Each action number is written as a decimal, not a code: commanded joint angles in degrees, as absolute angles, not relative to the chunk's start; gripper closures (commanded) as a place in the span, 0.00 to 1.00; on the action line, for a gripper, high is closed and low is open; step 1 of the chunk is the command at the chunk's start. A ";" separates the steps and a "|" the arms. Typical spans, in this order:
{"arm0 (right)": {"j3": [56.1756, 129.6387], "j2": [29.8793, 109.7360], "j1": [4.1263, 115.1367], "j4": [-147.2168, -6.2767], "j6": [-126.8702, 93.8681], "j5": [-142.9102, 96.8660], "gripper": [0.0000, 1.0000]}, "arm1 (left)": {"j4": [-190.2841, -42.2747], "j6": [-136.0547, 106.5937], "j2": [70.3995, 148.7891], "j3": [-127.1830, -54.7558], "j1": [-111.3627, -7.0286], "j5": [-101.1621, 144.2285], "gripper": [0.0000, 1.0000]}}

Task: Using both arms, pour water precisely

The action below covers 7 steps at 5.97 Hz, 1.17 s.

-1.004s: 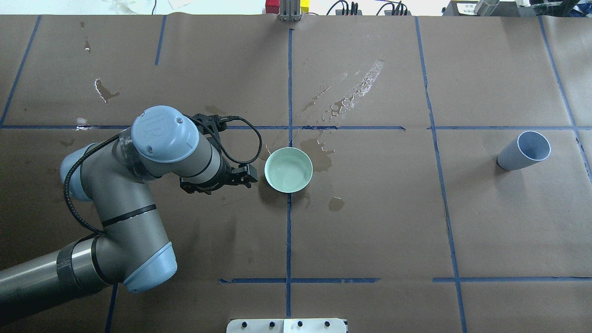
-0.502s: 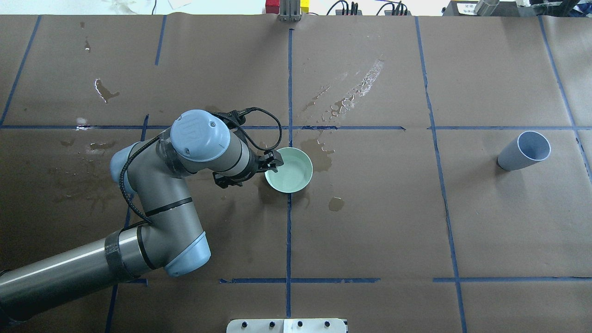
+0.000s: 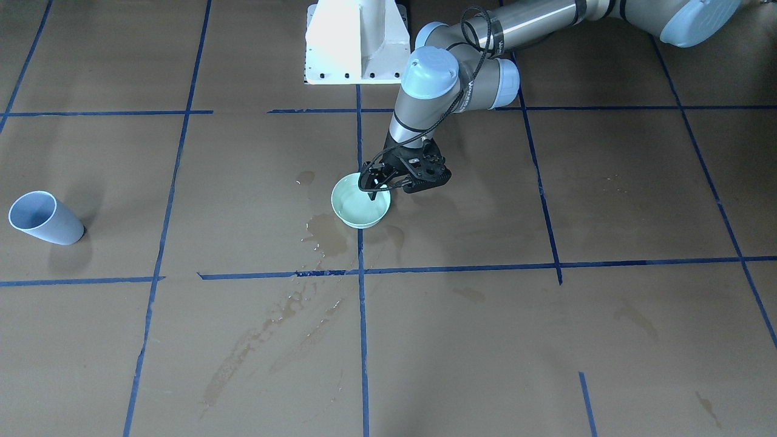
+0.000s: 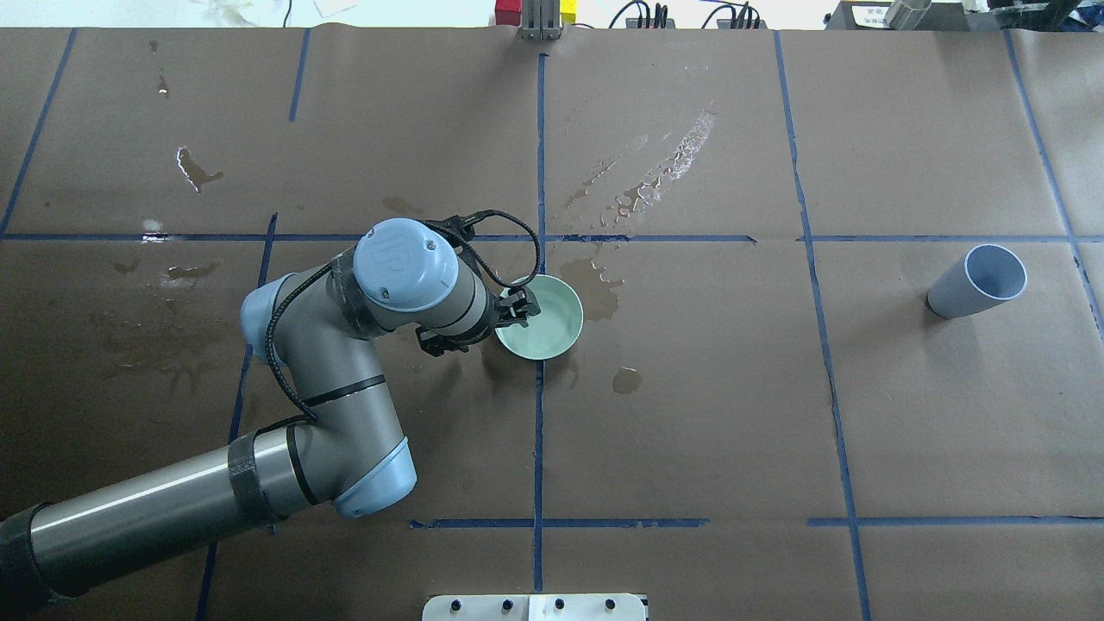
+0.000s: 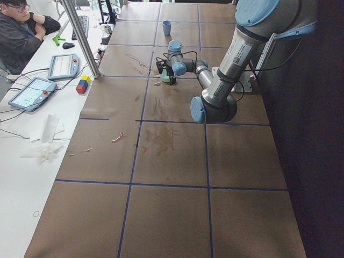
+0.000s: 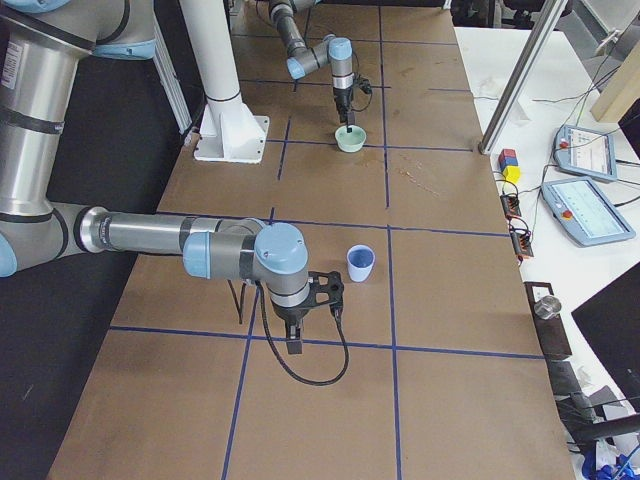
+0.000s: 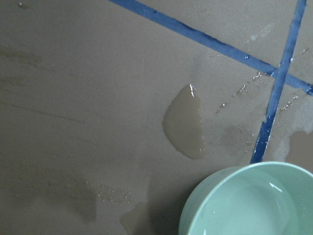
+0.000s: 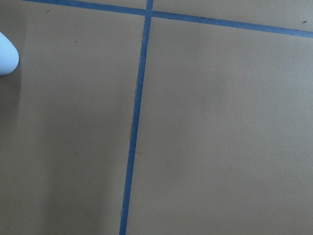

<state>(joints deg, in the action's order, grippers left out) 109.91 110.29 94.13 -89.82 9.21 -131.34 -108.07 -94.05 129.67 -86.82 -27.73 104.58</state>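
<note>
Brown paper marked off by blue tape lines (image 4: 539, 431) covers the counter (image 4: 690, 431). A pale green bowl (image 4: 552, 326) stands near the centre of the counter, on one of the tape lines. The water (image 7: 249, 208) lies in the bottom of this bowl as a shallow clear layer. Wet stains (image 4: 655, 172) mark the paper beyond the bowl and beside it.

The left arm (image 4: 328, 379) reaches in to the side of the bowl nearest it. The left pincer (image 4: 517, 304) is at the bowl's rim in the released state: its fingers stand apart on either side of the rim, one over the inside of the bowl.

A pale blue cup (image 4: 975, 283) stands upright, well apart from the bowl, toward the robot's right. The right arm (image 6: 150, 235) shows only in the exterior right view, with the right pincer (image 6: 335, 295) just beside the cup and apart from it. This pincer is released.
</note>
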 commanded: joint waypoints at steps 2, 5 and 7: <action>109.78 110.39 94.13 -89.82 9.32 -131.22 0.00 | -108.10 -93.87 129.81 -86.40 -27.25 104.59 0.93; 109.78 110.39 94.13 -89.82 9.40 -131.13 0.00 | -107.93 -93.60 130.25 -87.09 -27.42 104.59 1.00; 109.60 110.39 94.13 -89.82 9.49 -131.13 0.00 | -107.84 -93.34 129.73 -89.02 -29.17 105.02 1.00</action>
<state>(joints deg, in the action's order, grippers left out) 109.70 110.39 94.13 -89.83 9.43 -131.09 -107.87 -93.48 130.06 -87.83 -28.20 104.72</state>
